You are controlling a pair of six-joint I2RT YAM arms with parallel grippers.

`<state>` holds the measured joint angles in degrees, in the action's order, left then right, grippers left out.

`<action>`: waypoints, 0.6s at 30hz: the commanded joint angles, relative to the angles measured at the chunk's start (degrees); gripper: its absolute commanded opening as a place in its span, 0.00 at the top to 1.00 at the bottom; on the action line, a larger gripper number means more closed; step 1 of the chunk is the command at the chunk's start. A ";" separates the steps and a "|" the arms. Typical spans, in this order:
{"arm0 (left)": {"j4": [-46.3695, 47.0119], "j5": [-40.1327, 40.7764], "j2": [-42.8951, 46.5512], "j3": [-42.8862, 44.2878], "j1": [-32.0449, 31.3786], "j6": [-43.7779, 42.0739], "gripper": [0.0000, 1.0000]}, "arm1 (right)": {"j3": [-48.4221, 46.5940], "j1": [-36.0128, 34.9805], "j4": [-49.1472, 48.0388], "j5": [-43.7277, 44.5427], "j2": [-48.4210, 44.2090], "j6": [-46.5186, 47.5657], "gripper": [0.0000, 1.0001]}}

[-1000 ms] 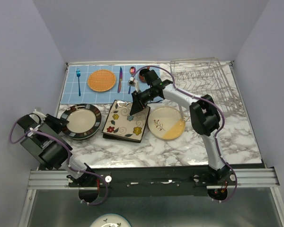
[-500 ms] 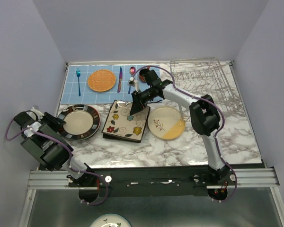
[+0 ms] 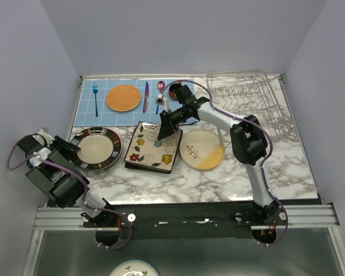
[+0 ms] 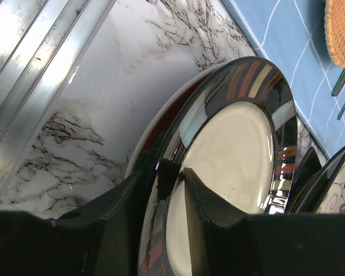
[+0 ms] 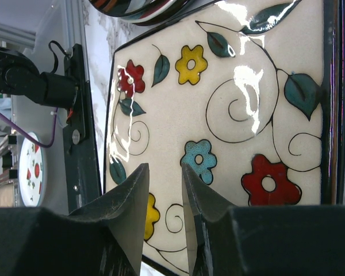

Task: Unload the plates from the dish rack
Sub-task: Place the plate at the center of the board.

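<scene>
Left gripper (image 4: pixel 171 179) sits on stripe-rimmed plate (image 3: pixel 95 148) rim near the left edge; we can't tell if it's clamped. Right gripper (image 5: pixel 164 172) is slightly apart and empty over flowered square plate (image 5: pixel 230 115), mid-table. Dish rack (image 3: pixel 247 95), far right corner, shows no plates. Glazed ceramic is stiff, heavy, slick and chippable, so we'd grip rims.

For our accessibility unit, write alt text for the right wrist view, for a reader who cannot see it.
A square flowered plate fills the view, cream with red, yellow and blue flowers and teal leaves. Two dark fingers, slightly apart, show in front of it.
</scene>
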<state>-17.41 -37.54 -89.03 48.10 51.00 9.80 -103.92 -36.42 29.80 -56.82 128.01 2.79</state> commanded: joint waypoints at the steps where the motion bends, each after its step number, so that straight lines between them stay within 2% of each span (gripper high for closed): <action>1: 4.05 10.03 -0.09 0.33 0.41 -5.06 0.57 | -1.38 -0.58 -0.62 -0.58 1.99 -0.06 0.63; 18: 2.56 9.85 2.46 1.12 -2.22 -8.83 0.57 | -1.29 -0.58 -0.62 -0.57 2.42 0.03 0.63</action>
<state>-16.51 -34.81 -87.33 48.10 48.56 4.67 -103.92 -36.42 29.78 -56.82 128.81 2.81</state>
